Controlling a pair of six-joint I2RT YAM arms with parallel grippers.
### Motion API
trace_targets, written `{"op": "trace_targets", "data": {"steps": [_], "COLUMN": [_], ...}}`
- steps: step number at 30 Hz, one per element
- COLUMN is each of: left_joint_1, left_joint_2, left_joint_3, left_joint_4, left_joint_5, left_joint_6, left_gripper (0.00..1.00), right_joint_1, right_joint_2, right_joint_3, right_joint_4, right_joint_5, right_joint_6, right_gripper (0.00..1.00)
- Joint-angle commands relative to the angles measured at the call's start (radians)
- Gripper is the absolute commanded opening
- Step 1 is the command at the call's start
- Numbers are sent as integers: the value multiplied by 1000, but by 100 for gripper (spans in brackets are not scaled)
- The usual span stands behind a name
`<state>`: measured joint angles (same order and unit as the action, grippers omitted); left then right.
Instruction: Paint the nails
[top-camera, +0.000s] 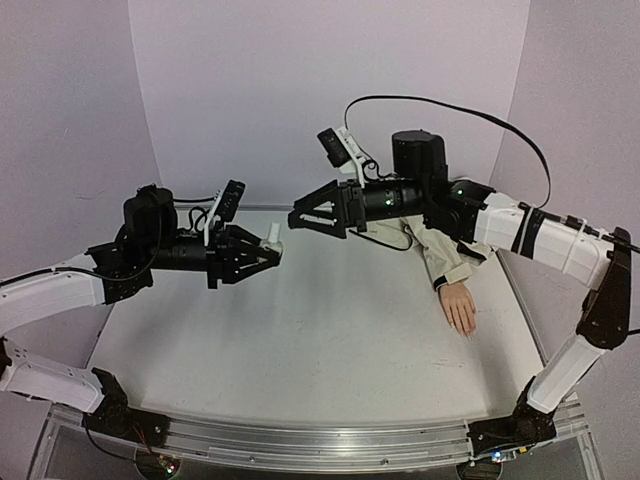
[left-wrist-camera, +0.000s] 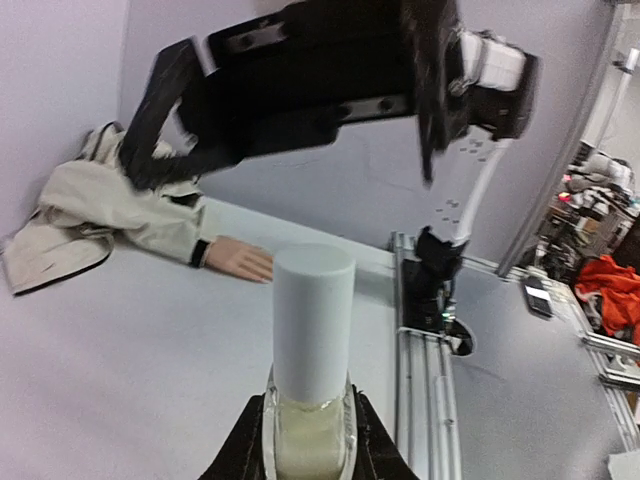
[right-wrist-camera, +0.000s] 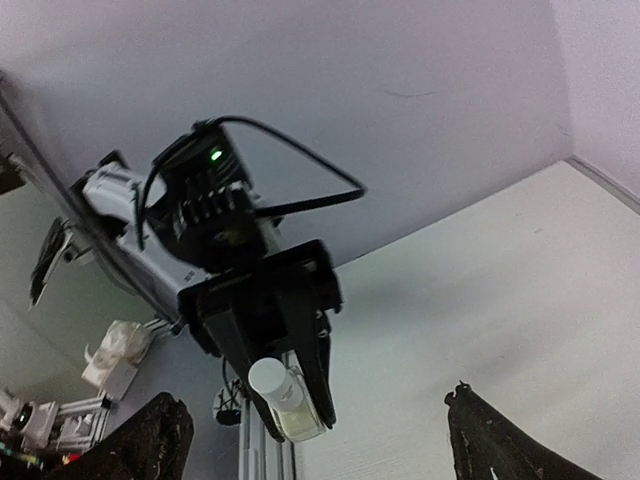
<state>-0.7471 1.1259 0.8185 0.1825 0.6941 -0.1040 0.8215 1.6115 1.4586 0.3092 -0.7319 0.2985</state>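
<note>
The left gripper (top-camera: 275, 252) clasps a small white-capped bottle (left-wrist-camera: 313, 330) in midair, facing the wide-open right gripper (top-camera: 295, 220), with a mannequin hand (top-camera: 460, 306) nearby.

bottle (left-wrist-camera: 310, 440): body was clear glossy glass | cap (left-wrist-camera: 313, 310): looked matt white plastic, smooth | sleeve (top-camera: 438, 250): was beige cloth, creased, matt | mannequin hand (top-camera: 460, 305): looked smooth peach plastic | table (top-camera: 300, 330): was matt white | rail (top-camera: 320, 445): was bare brushed metal | arm shells (top-camera: 545, 235): were smooth white plastic
</note>
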Motion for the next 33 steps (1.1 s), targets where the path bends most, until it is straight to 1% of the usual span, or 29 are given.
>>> {"op": "trace_targets", "data": {"steps": [1, 5, 9, 10, 16, 22, 23, 25, 33], "left_joint_1": [3, 3, 3, 3, 3, 3, 3, 3, 3], "left_joint_2": [13, 36, 57, 61, 72, 76, 77, 78, 87], "left_joint_3": [106, 139, 155, 158, 163, 159, 158, 155, 149], "left_joint_4": [40, 43, 47, 50, 53, 55, 56, 57, 57], "left_joint_5": [296, 351, 373, 378, 399, 406, 411, 414, 439], "left_joint_6": [-61, -97, -120, -122, -128, -122, -121, -117, -105], "left_gripper": [0, 0, 0, 0, 0, 0, 0, 0, 0], "right_joint_1": [11, 29, 66, 69, 78, 92, 93, 94, 93], "right_joint_2": [20, 23, 36, 42, 77, 115, 118, 120, 123], "right_joint_3": [8, -23, -12, -9, 19, 51, 53, 54, 56], "right_joint_4": [169, 280, 301, 304, 332, 344, 348, 358, 367], "right_joint_5": [-326, -391, -379, -373, -372, -398, -399, -401, -394], "right_joint_6": [-82, -43, -46, -44, -10, 13, 16, 29, 59], "right_gripper": [84, 77, 71, 67, 54, 36, 34, 33, 36]}}
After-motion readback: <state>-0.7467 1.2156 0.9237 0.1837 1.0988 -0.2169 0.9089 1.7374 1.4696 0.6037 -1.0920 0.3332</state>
